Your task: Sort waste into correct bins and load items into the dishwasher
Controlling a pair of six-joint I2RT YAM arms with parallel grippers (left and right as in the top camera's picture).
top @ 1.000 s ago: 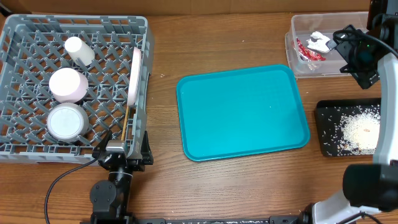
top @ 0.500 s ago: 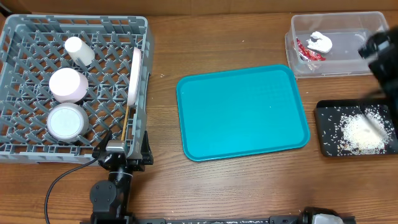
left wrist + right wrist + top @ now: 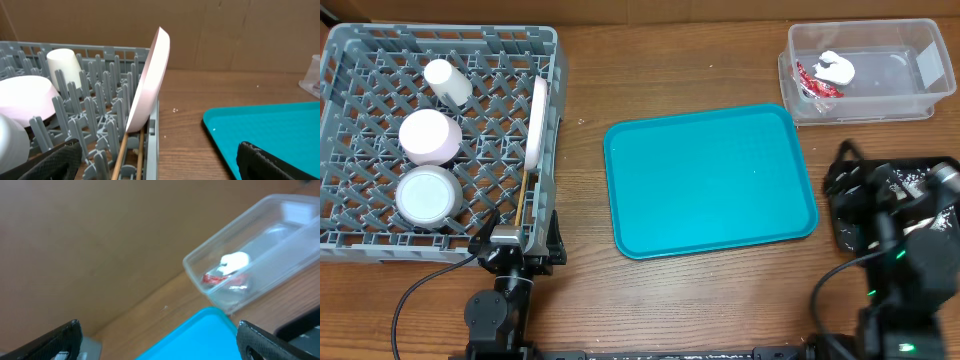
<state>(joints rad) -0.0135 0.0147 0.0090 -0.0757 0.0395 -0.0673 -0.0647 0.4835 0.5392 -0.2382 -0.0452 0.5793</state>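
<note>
Overhead, white cup (image 3: 447,80), white bowl (image 3: 430,136), grey bowl (image 3: 428,196), white plate (image 3: 536,120) and wooden chopsticks (image 3: 524,195) fill the grey lattice rack (image 3: 440,33); red wrapper (image 3: 810,82) and white tissue (image 3: 835,68) lie in the clear tub (image 3: 865,112). Left pincer (image 3: 159,146) and right pincer (image 3: 159,326) gape empty; seemingly done.

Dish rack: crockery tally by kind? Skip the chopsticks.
Cups: 1, the white cup
Bowls: 2, the small white bowl and the grey bowl
Plates: 1, the large white plate, standing on edge
Total: 4
</note>
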